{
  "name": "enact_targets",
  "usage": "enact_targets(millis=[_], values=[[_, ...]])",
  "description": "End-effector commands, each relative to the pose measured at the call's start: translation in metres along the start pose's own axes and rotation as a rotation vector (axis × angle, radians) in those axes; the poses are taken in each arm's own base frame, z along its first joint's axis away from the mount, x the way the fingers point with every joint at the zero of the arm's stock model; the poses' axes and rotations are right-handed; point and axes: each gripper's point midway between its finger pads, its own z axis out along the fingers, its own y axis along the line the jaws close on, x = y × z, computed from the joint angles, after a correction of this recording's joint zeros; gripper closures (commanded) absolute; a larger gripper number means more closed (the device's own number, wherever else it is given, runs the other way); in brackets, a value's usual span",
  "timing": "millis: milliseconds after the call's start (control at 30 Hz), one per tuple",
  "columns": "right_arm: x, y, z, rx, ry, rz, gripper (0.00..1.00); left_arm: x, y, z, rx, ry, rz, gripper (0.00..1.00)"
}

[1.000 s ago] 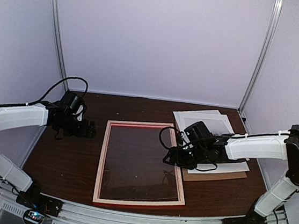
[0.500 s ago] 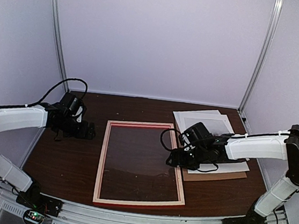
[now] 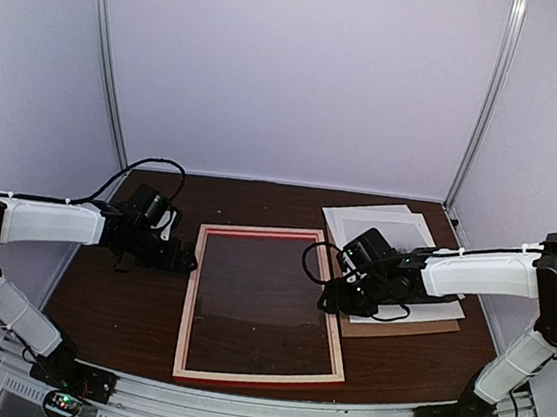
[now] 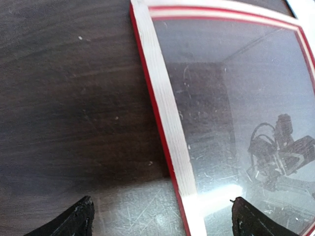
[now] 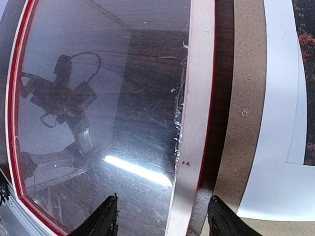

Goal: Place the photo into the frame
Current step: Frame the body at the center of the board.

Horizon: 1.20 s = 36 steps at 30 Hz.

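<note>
Frame (image 3: pixel 187 309) lies flat at the middle of the dark table (image 3: pixel 117 301), pale wood side up, with a thin red line showing along the inner and outer edges. The glass (image 3: pixel 258 302) inside it mirrors the arms and a ceiling light. Left gripper (image 3: pixel 184 258) sits at the frame's 10 o'clock, low over the left rail near the far corner. In its wrist view the left gripper (image 4: pixel 162 221) has its fingers (image 4: pixel 81 219) spread wide, one over bare table (image 4: pixel 74 98) and the other over the glass, with the frame rail (image 4: pixel 167 123) running between them and no contact seen. Right gripper (image 3: pixel 333 300) hangs at the frame's 3 o'clock, over the right rail. From its wrist, the right gripper (image 5: pixel 165 219) has its fingers (image 5: pixel 106 216) apart and astride the rail (image 5: pixel 197 98), gripping nothing. Just beside that rail, at 3 o'clock, lies a brown board (image 5: pixel 246 98) with a white board (image 5: pixel 280 73) on it. Photo (image 5: pixel 306 44) is with that pile, outside the frame. Only a strip of red-orange foliage shows at the picture's right edge, and whether it lies over or under the white board cannot be told.
</note>
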Motion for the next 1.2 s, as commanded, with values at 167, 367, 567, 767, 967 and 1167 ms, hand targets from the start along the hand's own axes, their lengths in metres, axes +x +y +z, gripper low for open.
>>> enact_targets(millis=[167, 367, 567, 767, 967, 1167], values=[[0.011, 0.005, 0.006, -0.019, 0.005, -0.021, 0.38, 0.009, -0.022, 0.025, 0.048, 0.054, 0.027, 0.06], [0.016, 0.011, 0.015, -0.035, 0.022, -0.028, 0.38, 0.018, -0.018, 0.036, 0.016, 0.102, 0.039, 0.16], [0.016, 0.020, 0.025, -0.064, 0.028, -0.028, 0.38, 0.019, -0.014, 0.043, -0.016, 0.118, 0.053, 0.28], [0.009, 0.037, 0.033, -0.116, 0.025, -0.043, 0.38, 0.009, -0.001, 0.046, -0.106, 0.091, 0.075, 0.41], [-0.006, 0.059, 0.037, -0.175, 0.010, -0.076, 0.37, -0.008, 0.013, 0.047, -0.222, 0.075, 0.120, 0.44], [-0.028, 0.045, 0.026, -0.102, -0.022, -0.105, 0.33, -0.028, 0.019, 0.043, -0.299, 0.051, 0.149, 0.41]])
